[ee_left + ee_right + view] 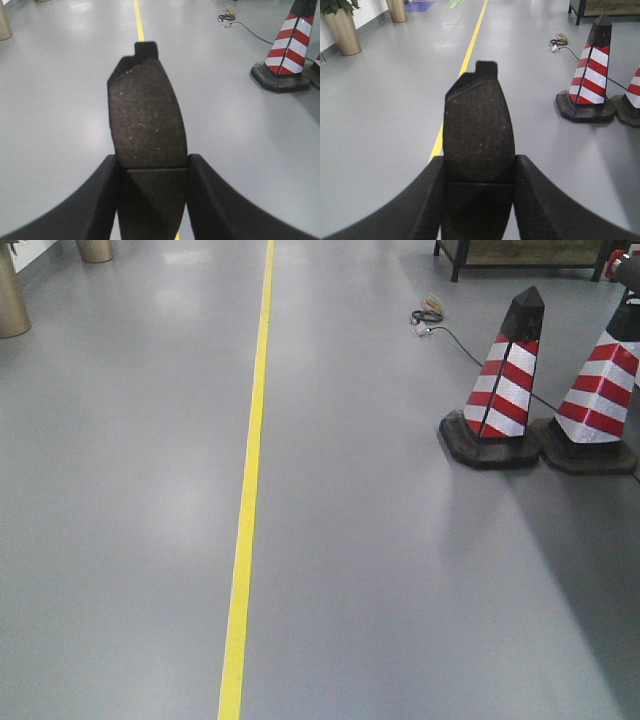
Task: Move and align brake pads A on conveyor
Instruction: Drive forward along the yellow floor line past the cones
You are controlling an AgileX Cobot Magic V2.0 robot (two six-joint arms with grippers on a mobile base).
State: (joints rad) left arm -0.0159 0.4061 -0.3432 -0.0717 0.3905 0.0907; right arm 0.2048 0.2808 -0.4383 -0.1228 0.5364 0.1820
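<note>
Glossy grey floor (120, 490) stretching ahead, yellow line (248, 490) running along it (striped cones (505, 370) standing right). Meanwhile left gripper (152, 167) pinching dark brake pad (145, 115); right gripper (479, 170) pinching second pad (479, 130).

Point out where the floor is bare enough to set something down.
Bare floor lies left of the yellow line, up to the planters, and between the line and the two striped cones. It is crowded at far right: the cones and the cable.
</note>
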